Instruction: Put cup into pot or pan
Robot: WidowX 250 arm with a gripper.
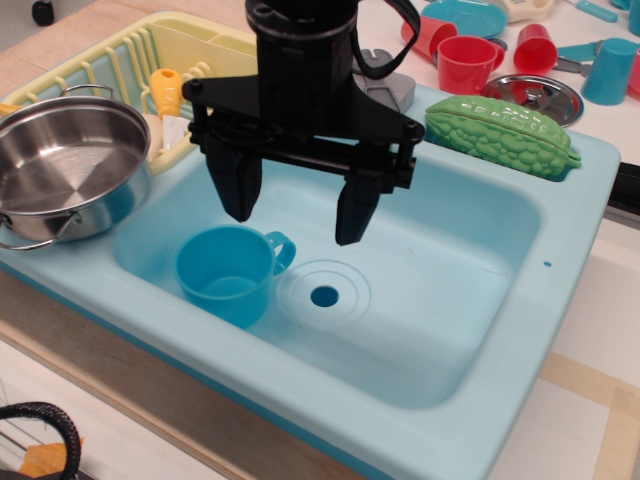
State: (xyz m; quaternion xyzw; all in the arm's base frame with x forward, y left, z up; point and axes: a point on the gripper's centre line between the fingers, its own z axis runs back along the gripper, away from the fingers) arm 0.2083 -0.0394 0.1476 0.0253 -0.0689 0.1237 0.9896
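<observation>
The blue cup [228, 271] with a loop handle stands upright in the front left of the light-blue sink basin [440, 300], handle pointing right. The shiny steel pot [62, 170] with wire loop handles sits on the sink's left rim, empty. My black gripper [297, 212] hangs open above the basin, just behind and slightly right of the cup, holding nothing. Its left finger [238, 185] is above the cup's far rim and its right finger [355, 210] is over the drain side.
A yellow dish rack [150, 60] stands behind the pot. A green bumpy vegetable toy [500, 130] lies on the sink's back right rim. Red cups [465, 60], a light-blue tumbler [610, 70] and a steel pot lid sit behind. The drain [324, 296] is mid-basin.
</observation>
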